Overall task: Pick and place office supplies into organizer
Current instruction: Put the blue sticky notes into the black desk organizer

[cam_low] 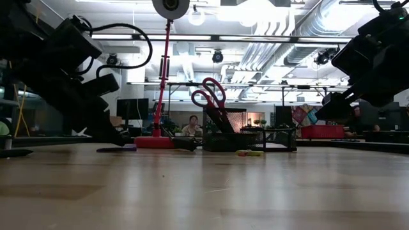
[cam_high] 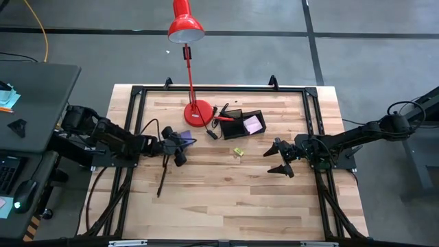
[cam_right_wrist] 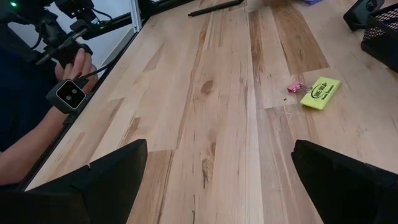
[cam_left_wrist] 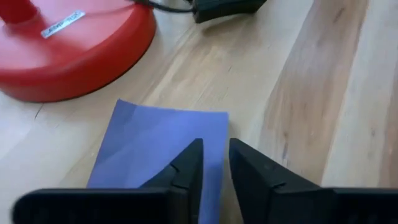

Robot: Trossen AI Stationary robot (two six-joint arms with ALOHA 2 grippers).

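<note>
**Purple-blue pad between narrowed left fingers**

Your left gripper [cam_left_wrist: 214, 163] sat low over the flat, square purple-blue pad [cam_left_wrist: 163, 148] beside the lamp base [cam_left_wrist: 74, 46], its 2 fingers nearly together at the pad's edge. Your right gripper [cam_right_wrist: 217, 174] waited wide open near the yellow piece [cam_right_wrist: 320, 92].

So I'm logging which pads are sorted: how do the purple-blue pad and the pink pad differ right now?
The purple-blue pad lies flat on the bare table near the red lamp base; the pink pad sits inside the black organizer. The left tool is down over the purple-blue pad's edge, fingers nearly together, while nothing touches the pink pad. Both are square paper pads.
</note>
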